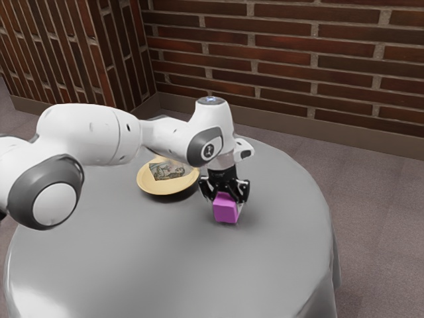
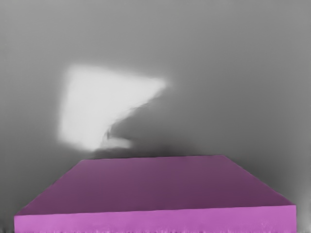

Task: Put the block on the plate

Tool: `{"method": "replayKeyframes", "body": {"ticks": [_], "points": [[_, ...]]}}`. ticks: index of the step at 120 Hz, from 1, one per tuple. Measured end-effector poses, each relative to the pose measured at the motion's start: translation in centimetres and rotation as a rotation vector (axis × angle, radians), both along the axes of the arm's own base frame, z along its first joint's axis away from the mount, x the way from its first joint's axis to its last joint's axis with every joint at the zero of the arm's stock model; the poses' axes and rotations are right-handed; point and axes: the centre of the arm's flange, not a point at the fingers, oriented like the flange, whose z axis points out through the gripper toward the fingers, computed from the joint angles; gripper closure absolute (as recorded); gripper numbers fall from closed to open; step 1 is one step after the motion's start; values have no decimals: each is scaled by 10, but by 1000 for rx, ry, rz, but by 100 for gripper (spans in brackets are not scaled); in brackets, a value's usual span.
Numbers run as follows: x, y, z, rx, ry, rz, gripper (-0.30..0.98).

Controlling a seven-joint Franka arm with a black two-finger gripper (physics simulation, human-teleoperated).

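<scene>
Grey-covered bench (image 1: 132, 265), round in outline. Yellow plate (image 1: 158, 188) on it, toward the exterior view's left. Black pincer (image 1: 227, 203) low over the bench — right at the purple block (image 1: 225, 211), apart from the plate.

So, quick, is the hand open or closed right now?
The hand: right at the purple block; whether it is open or closed on it can't be told.
</scene>
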Motion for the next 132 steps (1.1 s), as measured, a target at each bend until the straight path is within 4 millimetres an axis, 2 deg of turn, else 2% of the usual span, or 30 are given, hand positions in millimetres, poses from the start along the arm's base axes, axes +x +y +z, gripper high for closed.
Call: {"method": "replayKeyframes", "body": {"ticks": [17, 33, 46, 61, 72, 83, 93, 111, 132], "points": [[-3, 15, 30, 3, 1, 26, 31], [-14, 48, 70, 4, 3, 74, 31], [-16, 82, 96, 5, 7, 122, 31], [-12, 126, 113, 26, 4, 181, 31], [-7, 173, 125, 27, -9, 242, 31], [0, 208, 133, 16, -26, 283, 30], [10, 226, 125, 7, -27, 300, 30], [34, 237, 95, -2, -23, 303, 30], [44, 244, 46, -8, 18, 305, 30]]}}
